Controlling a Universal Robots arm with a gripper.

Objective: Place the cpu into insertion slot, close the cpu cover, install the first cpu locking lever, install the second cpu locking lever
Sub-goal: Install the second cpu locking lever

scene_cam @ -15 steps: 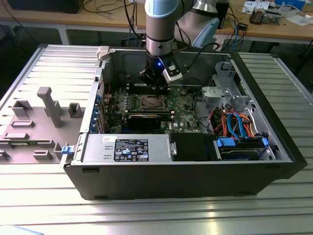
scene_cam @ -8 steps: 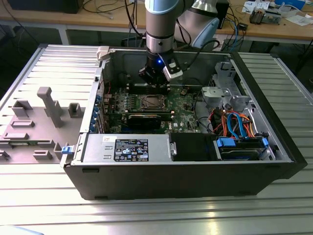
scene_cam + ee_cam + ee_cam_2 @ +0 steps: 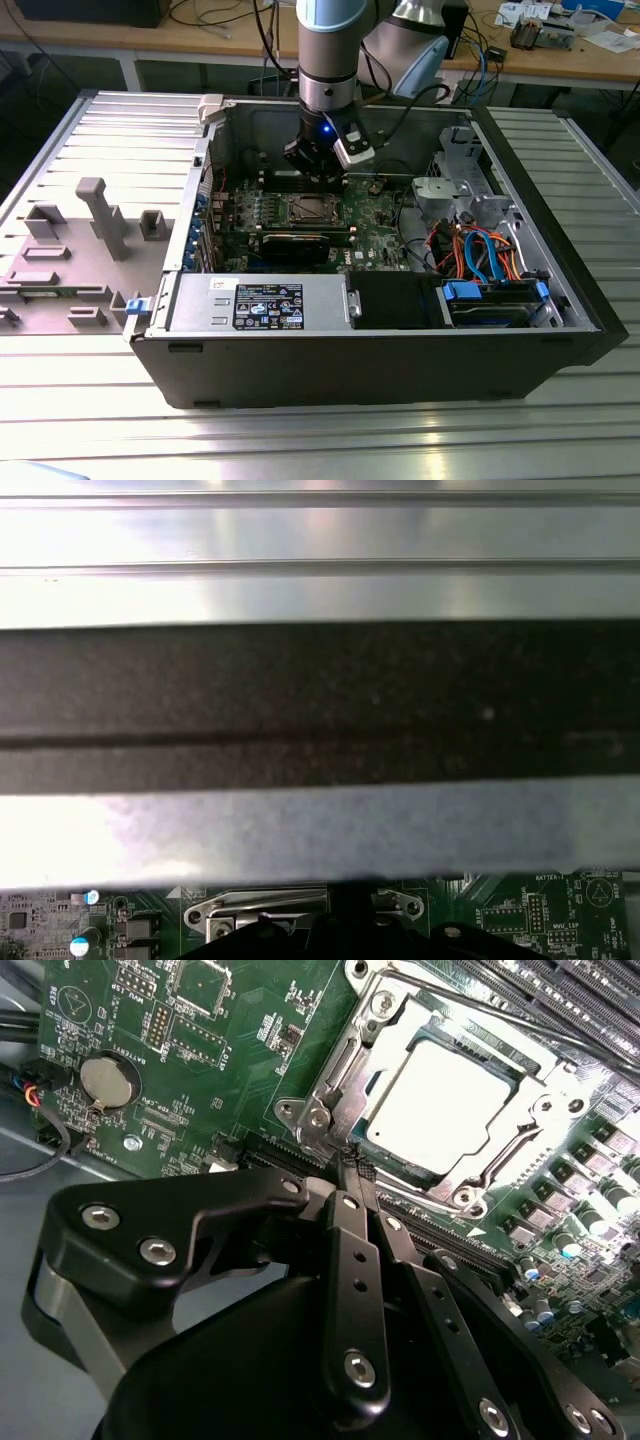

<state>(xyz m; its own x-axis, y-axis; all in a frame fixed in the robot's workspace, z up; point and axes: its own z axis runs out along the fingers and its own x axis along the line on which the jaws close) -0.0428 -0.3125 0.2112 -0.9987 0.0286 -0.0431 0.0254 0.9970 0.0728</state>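
Already seated, the cpu (image 3: pixel 445 1100) shows a dull silver face in its socket on the motherboard (image 3: pixel 190 1060), framed by the cpu cover (image 3: pixel 520 1145), apparently closed down. Gripper (image 3: pixel 352 1165) clenched, fingertips together at the socket's edge, possibly on a thin lever. Coin battery (image 3: pixel 108 1080) nearby.

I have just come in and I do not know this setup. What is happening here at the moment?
A robot arm is working inside an open computer case on the motherboard. The cpu already lies in its socket, and the cpu cover is closed down around it. The gripper, its fingers pressed together, has its tips at a thin metal locking lever at the edge of the socket. Whether that lever is latched cannot be told.
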